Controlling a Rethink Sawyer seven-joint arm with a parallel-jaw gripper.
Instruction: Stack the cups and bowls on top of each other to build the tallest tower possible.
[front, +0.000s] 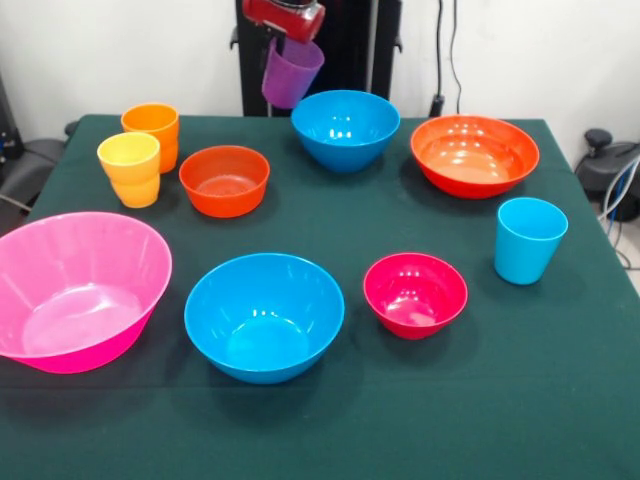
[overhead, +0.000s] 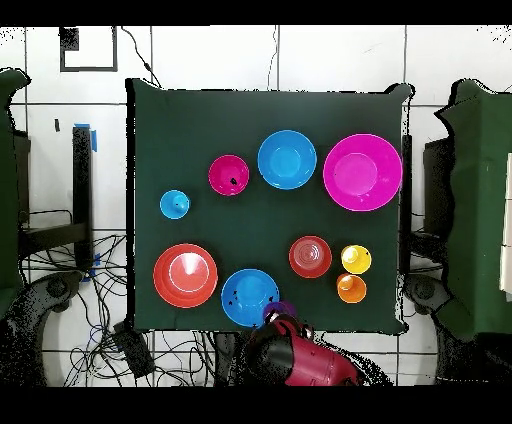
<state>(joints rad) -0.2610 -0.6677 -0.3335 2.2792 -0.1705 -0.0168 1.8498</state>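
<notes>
A: Now, item one, the gripper?
B: The gripper (front: 287, 38) hangs at the table's far edge in the front view, closed on the rim of the purple tumbler (front: 291, 74). The tumbler is lifted clear of the cloth, tilted, mouth up, just beside the far blue bowl (front: 345, 128).

A: The other tumblers?
B: The light blue tumbler (front: 529, 240) stands upright and alone at the right of the front view, near the small crimson bowl (front: 415, 294) but apart from it. The yellow tumbler (front: 130, 169) and the orange tumbler (front: 152, 133) stand close side by side at the left, each upright; whether they touch cannot be told.

A: The bowls?
B: Six, all mouth up and all apart from one another. The huge pink bowl (front: 78, 289) lies at the near left, level on its base. The near blue bowl (front: 263, 315) sits between it and the crimson one. The small orange bowl (front: 224, 180) sits just beside the yellow and orange tumblers. The wide orange bowl (front: 474, 154) is at the far right, beside the far blue bowl.

A: Any tower?
B: None entered: nothing rests on anything else.

A: The surface?
B: A table with a dark green cloth (front: 560, 400). In the overhead view the red arm (overhead: 300, 360) reaches in from the lower edge, with the purple tumbler showing between it and a blue bowl.
</notes>
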